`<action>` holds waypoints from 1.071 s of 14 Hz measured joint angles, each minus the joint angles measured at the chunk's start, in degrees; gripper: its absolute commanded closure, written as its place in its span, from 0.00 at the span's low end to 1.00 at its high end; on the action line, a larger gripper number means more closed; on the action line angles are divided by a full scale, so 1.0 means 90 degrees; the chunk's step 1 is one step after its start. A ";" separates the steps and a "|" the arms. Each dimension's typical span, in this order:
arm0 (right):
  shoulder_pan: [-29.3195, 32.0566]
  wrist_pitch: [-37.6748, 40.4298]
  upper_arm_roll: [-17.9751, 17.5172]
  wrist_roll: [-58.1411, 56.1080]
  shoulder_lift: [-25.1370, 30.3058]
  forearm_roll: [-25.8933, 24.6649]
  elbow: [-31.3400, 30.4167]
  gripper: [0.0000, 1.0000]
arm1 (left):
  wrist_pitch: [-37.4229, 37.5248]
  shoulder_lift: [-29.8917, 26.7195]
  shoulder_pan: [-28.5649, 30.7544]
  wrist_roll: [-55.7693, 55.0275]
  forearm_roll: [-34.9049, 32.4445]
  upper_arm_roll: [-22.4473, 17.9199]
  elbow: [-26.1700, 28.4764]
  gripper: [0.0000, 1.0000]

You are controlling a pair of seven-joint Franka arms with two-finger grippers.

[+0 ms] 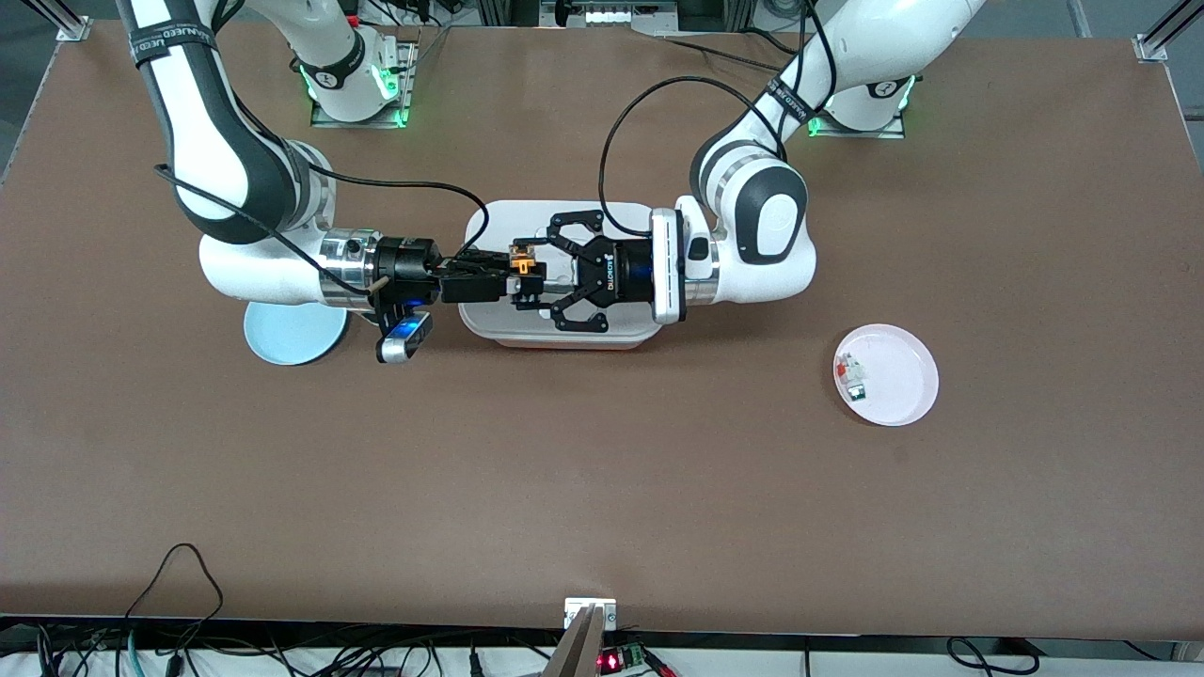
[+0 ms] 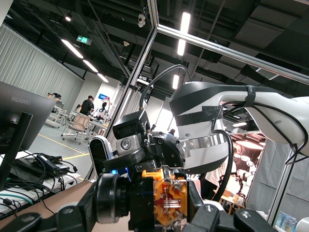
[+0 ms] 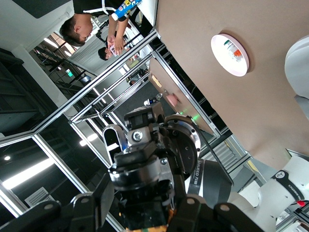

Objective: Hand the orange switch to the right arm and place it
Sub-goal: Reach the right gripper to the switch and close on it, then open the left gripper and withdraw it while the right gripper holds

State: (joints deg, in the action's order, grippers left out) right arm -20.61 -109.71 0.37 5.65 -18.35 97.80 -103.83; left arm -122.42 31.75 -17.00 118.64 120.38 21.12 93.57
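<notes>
The orange switch [image 1: 519, 261] hangs in the air over the white tray [image 1: 489, 324], between the two grippers, which meet tip to tip. My right gripper [image 1: 508, 275], slim and black, is closing on the switch. My left gripper [image 1: 525, 275], with black linkage fingers, holds the switch with its fingers spread wide. In the left wrist view the switch [image 2: 169, 203] shows its orange underside, with the right gripper's black fingers closing on it, and the left gripper [image 2: 145, 210] has its own fingers apart at either side. In the right wrist view the right gripper [image 3: 140, 212] hides most of the switch.
A pink plate [image 1: 903, 376] with a white-and-red piece [image 1: 848, 362] and a white-and-green piece [image 1: 856, 390] lies toward the left arm's end; it also shows in the right wrist view [image 3: 241, 63]. A blue plate [image 1: 282, 338] lies partly under the right arm.
</notes>
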 measured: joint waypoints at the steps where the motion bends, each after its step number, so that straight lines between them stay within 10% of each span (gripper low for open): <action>1: -0.0006 -0.0001 0.0000 -0.0055 -0.0006 -0.0009 0.0001 0.87 | -0.0003 0.0000 0.0004 -0.0023 0.0007 -0.0001 -0.0017 0.67; 4: -0.0008 -0.0003 0.0002 -0.0100 -0.0007 -0.0012 0.0001 0.90 | -0.0006 0.0001 0.0003 -0.0021 0.0007 -0.0002 -0.0016 0.51; 5: -0.0008 -0.0003 0.0002 -0.0101 -0.0007 -0.0012 0.0001 0.90 | -0.0006 0.0001 0.0003 -0.0020 0.0007 -0.0002 -0.0016 0.01; 15: -0.0013 -0.0004 0.0002 -0.0102 -0.0007 0.0001 0.0023 0.90 | -0.0022 0.0002 0.0082 -0.0050 -0.0003 -0.0021 -0.0006 0.00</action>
State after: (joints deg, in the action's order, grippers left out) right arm -20.73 -109.75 0.39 4.73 -18.41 97.81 -103.63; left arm -122.62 31.77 -16.26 118.18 120.35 20.93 93.52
